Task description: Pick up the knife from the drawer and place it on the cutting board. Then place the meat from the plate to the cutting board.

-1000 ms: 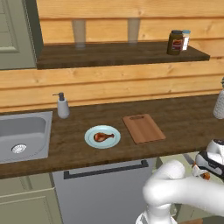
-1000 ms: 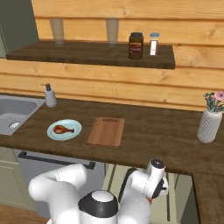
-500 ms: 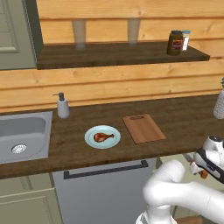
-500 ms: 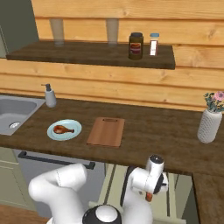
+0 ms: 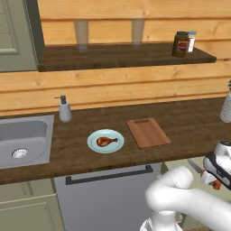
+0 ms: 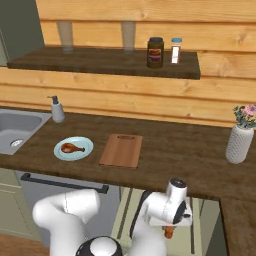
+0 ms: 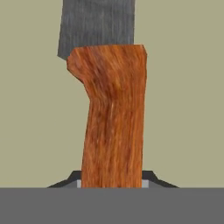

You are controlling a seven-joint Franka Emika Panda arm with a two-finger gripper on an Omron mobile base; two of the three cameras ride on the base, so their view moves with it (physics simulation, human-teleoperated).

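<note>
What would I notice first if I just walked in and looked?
Probably the knife: in the hand view its reddish wooden handle and grey blade loom huge between the gripper tips, over the pale drawer floor. On the dark counter, an orange-brown drumstick lies on a pale blue plate, beside the bare cutting board. A flower vase stands at the counter's right end.

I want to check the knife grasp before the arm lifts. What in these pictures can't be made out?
- Knife, hand view: the blade runs off the top edge, so its tip and length are unknown.
- Gripper, hand view: the handle covers the fingertips; contact can't be confirmed.
- Drawer, right base view: the arm and counter edge hide its inside.
- Gripper, left base view: cut off by the right edge.
</note>
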